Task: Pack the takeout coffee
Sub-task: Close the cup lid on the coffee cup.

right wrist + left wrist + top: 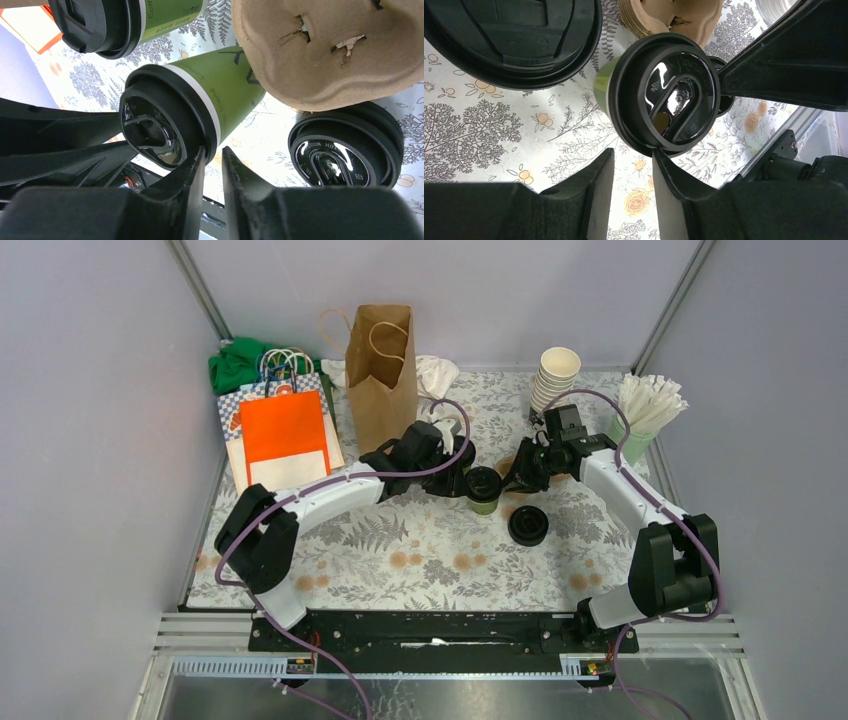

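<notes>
A dark-green takeout cup with a black lid (483, 490) stands mid-table between my two grippers. In the left wrist view this cup (664, 92) sits just past my left gripper (633, 152), whose jaws stand slightly apart and empty, one fingertip touching the lid rim. In the right wrist view the same cup (200, 100) is beside my right gripper (214, 149), whose jaws are almost together and hold nothing, one finger against the lid. A loose lid lies nearer. A second cup (115, 20) (514, 40) stands by the left arm.
A moulded cardboard cup carrier (330, 50) (669, 15) lies just behind the cups. A brown paper bag (382, 360) stands at the back, with an orange-and-white bag (285, 435) left of it. A stack of cream cups (553, 375) and a pale green cup of white sticks (645, 410) stand back right.
</notes>
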`<state>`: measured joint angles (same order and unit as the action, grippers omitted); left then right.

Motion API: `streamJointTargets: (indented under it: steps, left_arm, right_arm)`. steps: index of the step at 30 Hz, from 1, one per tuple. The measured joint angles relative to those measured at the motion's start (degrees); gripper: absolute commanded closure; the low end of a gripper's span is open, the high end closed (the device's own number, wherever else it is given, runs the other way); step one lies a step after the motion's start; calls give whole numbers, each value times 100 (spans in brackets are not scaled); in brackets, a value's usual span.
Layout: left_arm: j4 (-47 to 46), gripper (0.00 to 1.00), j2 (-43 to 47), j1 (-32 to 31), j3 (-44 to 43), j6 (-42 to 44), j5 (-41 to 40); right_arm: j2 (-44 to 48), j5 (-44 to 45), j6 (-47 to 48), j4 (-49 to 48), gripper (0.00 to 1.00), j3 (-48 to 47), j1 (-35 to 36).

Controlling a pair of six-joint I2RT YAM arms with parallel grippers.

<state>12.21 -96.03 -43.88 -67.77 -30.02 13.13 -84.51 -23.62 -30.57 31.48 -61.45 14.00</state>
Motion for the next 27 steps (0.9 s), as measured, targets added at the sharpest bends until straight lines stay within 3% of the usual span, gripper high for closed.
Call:
streamJointTargets:
  steps: [7,18,19,24,27]
  left_arm:
    - [-35,62,0,2,2,-4,46]
    - [-372,62,-4,2,74,-52,122]
    - [-380,62,-4,2,101,-59,129]
    - [-446,62,98,37,271,-114,162]
    - [-614,59,262,144,468,-203,236]
  right_arm:
    - [13,192,98,146,51,-9,7]
    - [387,651,225,343,43,-31,15]
    - [409,656,232,345,39,-33,15]
    - [538,595,249,304,2,-28,15]
    - [649,507,332,149,0,-20,17]
